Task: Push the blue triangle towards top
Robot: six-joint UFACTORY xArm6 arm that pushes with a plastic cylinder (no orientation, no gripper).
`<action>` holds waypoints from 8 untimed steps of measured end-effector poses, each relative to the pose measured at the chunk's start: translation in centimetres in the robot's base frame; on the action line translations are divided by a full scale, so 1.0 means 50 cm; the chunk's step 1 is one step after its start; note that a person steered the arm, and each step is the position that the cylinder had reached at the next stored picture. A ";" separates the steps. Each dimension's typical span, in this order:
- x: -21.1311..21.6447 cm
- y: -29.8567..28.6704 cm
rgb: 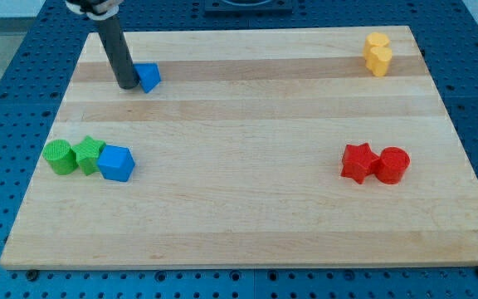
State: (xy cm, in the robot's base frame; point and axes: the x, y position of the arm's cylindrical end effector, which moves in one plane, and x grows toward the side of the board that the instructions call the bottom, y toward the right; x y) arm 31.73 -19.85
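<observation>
The blue triangle [148, 76] lies near the board's top left. My tip [128, 85] rests on the board right at the triangle's left side, touching or almost touching it. The dark rod rises from there towards the view's top left and hides part of the triangle's left edge.
A green cylinder [57, 156], a green star [88, 154] and a blue cube [116, 163] sit together at the left. A red star [358, 162] and a red cylinder [393, 164] sit at the right. Two yellow blocks are at the top right. The wooden board [247, 232] lies on a blue perforated table.
</observation>
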 end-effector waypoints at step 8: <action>-0.069 -0.004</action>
State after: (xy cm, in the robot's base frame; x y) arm 28.29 -20.03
